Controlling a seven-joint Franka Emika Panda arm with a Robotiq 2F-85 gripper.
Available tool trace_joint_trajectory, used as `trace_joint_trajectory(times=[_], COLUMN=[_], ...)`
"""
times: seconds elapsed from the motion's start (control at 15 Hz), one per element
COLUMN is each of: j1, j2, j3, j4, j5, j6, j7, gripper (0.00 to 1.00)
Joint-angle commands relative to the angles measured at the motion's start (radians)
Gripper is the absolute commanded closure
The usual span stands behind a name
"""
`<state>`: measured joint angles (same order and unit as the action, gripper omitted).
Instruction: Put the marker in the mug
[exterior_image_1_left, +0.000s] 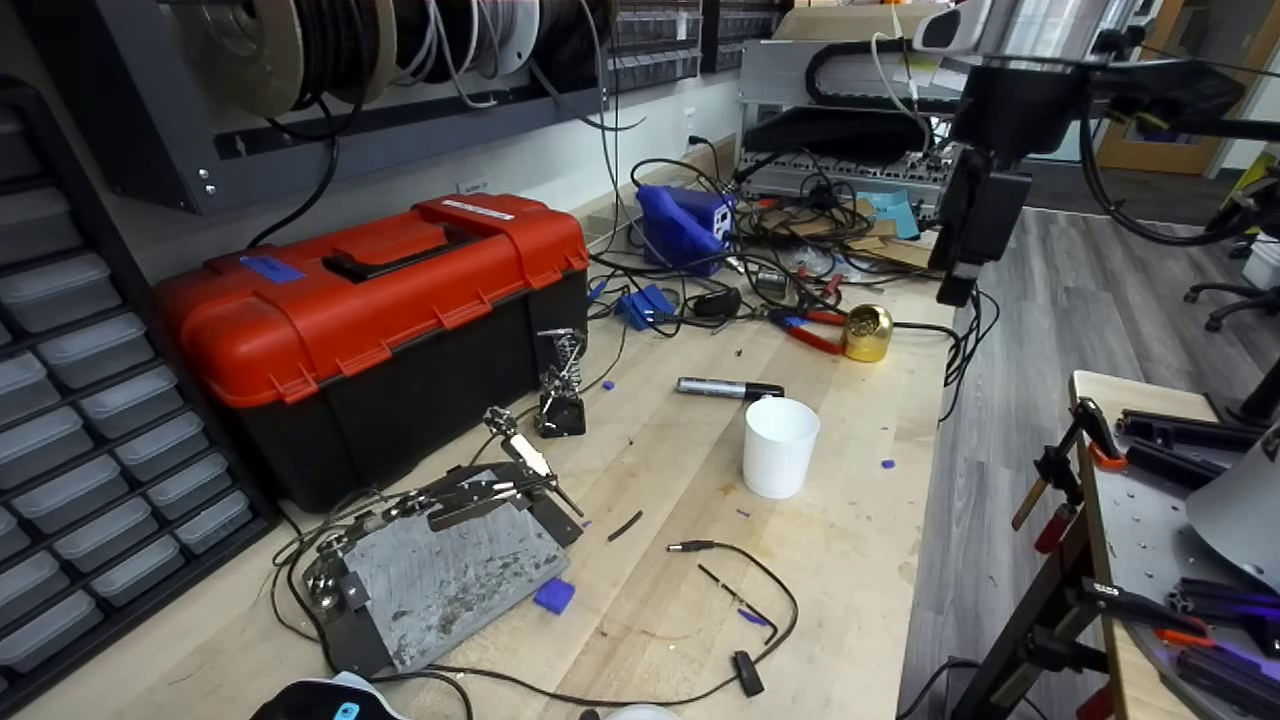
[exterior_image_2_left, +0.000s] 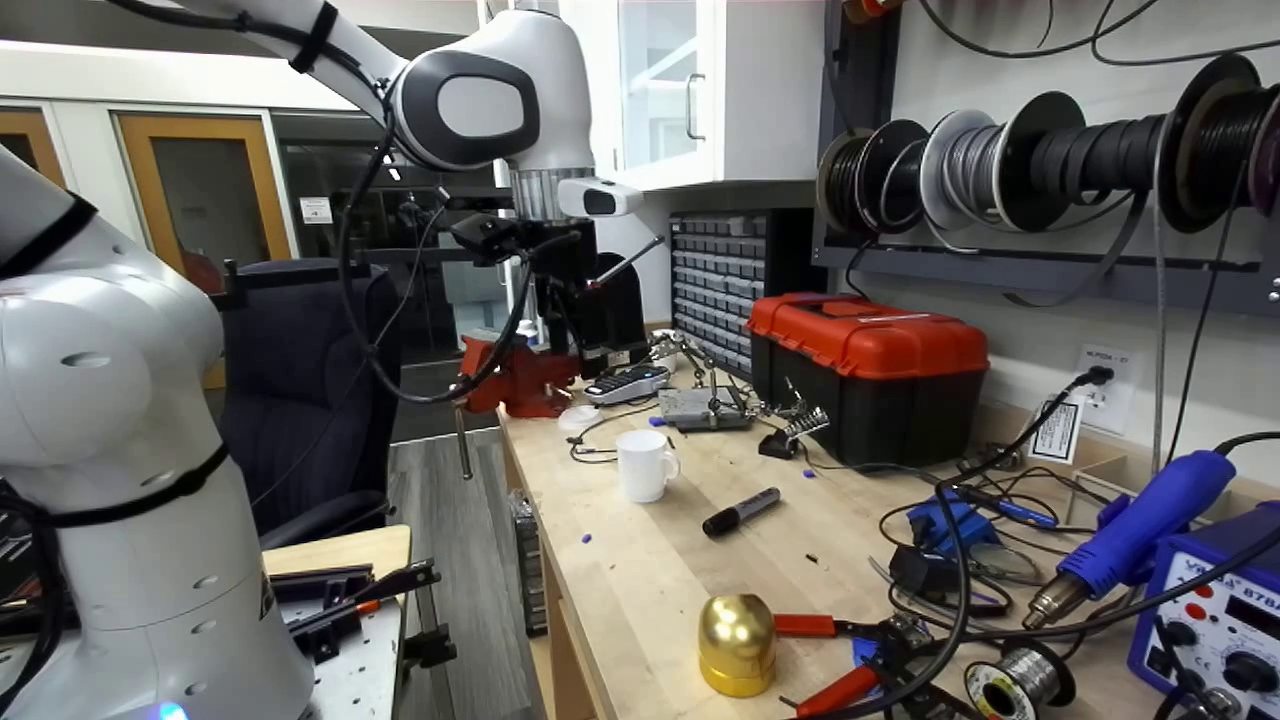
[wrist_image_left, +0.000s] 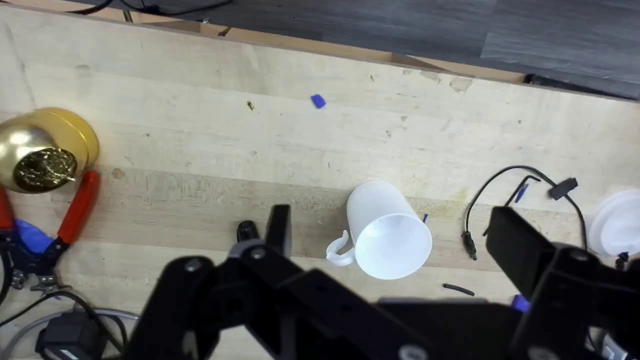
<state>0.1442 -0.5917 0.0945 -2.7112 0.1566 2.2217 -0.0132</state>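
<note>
The mug is white and stands upright on the wooden bench; it shows in both exterior views (exterior_image_1_left: 780, 448) (exterior_image_2_left: 642, 466) and in the wrist view (wrist_image_left: 376, 207), where its handle points left. The marker, grey with a black cap, lies flat on the bench beside the mug in both exterior views (exterior_image_1_left: 730, 388) (exterior_image_2_left: 741, 512). In the wrist view only its black end (wrist_image_left: 247, 231) shows; my left finger hides the rest. My gripper (wrist_image_left: 392, 225) is open and empty, its fingers wide apart. It hangs well above the bench in an exterior view (exterior_image_1_left: 957, 285).
A red and black toolbox (exterior_image_1_left: 380, 300) stands along the wall. A gold tip cleaner (exterior_image_1_left: 867, 335) and red-handled pliers (exterior_image_2_left: 840, 690) lie beyond the marker. A helping-hands stand (exterior_image_1_left: 450, 580), a thin cable (exterior_image_1_left: 790, 600) and a red vise (exterior_image_2_left: 530, 380) are at the opposite end.
</note>
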Motion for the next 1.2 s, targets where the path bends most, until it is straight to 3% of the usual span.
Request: trace_joint_trajectory(times=[0.0,0.73,1.13], j1=[0.008,-0.045,-0.059], j2=[0.121,0.383,0.419], j3=[-0.023,-0.029,-0.035], j4=[0.079,0.283,0.313], j5=[-0.011,-0.144,-0.157], j6=[0.024,0.045,0.046], j7=[-0.066,-0.140,-0.124], gripper=[0.00,0.00,0.00])
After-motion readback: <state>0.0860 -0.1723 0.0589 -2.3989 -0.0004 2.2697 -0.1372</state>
